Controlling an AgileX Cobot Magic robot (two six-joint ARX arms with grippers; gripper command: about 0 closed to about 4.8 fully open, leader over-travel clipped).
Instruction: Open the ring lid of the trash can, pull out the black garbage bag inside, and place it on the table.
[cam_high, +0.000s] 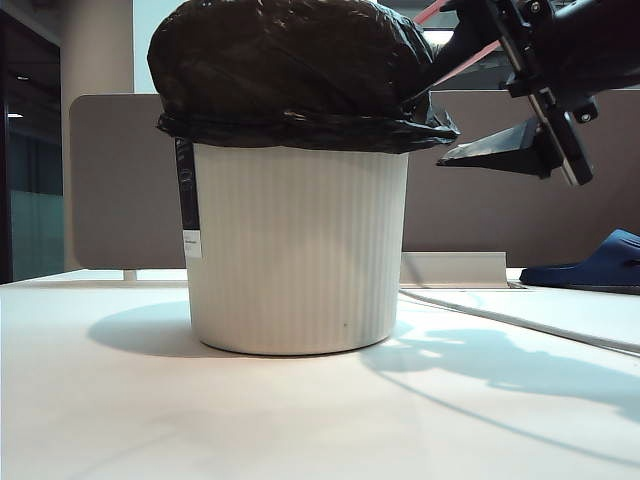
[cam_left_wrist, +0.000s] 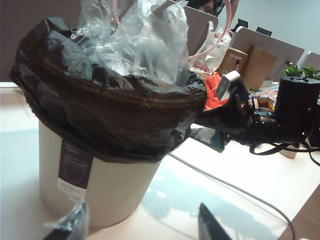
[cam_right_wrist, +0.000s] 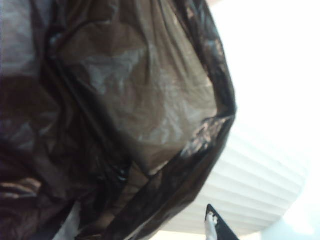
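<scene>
Exterior view: glossy crinkled black garbage bag (cam_high: 290, 70) bulging from ribbed cream-white trash can (cam_high: 298, 250), on white table (cam_high: 150, 420); pink ring lid (cam_left_wrist: 220, 35) raised; right gripper (cam_high: 500, 110) wide open beside rim; left gripper (cam_left_wrist: 140, 227) held back, parted, empty.

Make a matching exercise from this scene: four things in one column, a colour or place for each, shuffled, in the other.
Things:
1. garbage bag
2. trash can
3. slipper
4. right hand

Descriptions:
A. dark blue, lying on the far right of the table
B. cream-white with fine ribs
C. glossy black, bulging over the rim
D. raised beside the bag's edge, jaws open

Pairs: 1-C, 2-B, 3-A, 4-D
</scene>
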